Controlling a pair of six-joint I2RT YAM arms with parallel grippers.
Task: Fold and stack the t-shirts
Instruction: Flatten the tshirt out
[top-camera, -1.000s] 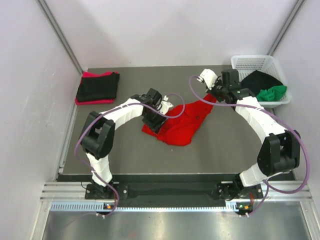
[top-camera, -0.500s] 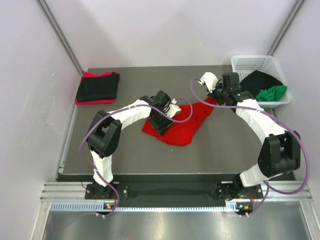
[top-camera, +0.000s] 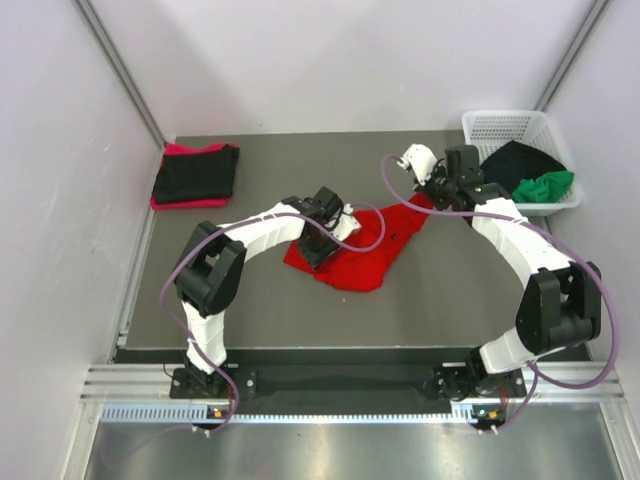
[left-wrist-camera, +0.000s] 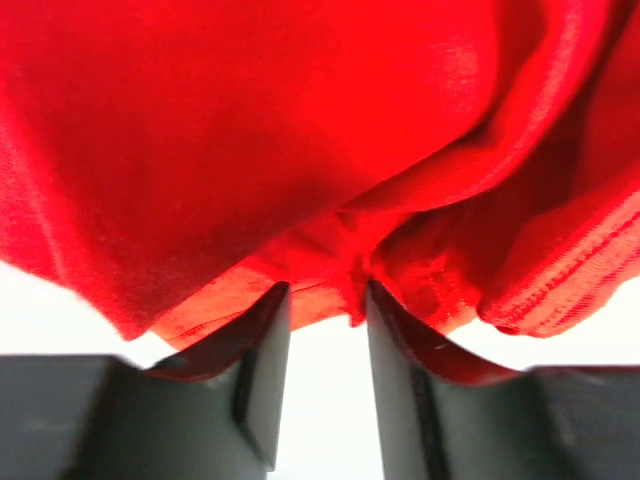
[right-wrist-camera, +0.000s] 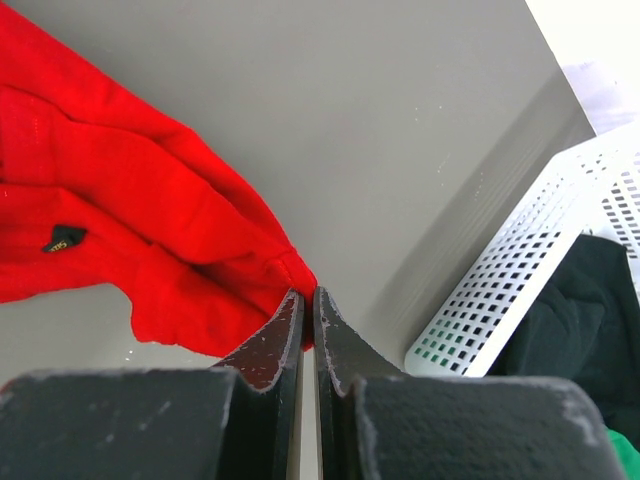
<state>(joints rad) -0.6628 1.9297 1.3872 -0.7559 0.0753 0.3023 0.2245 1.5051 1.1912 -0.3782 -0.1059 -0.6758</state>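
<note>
Flattening stage, seemingly. At table (top-camera: 220, 300) centre, crumpled bright red t-shirt (top-camera: 372, 255); left gripper (left-wrist-camera: 320, 300) half-spread astride its 9 o'clock hem, hold unclear. Farther back, right gripper (right-wrist-camera: 308, 298) pinched shut on its 2 o'clock corner. Next: secure left hold, draw apart evenly, lay flat.

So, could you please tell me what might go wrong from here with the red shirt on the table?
The right gripper pinches only a thin edge of the bright red t-shirt, so a pull could slip it free. The left gripper has its jaws apart with bunched folds at their tips; closing there may catch several layers and leave the shirt crumpled.
</note>
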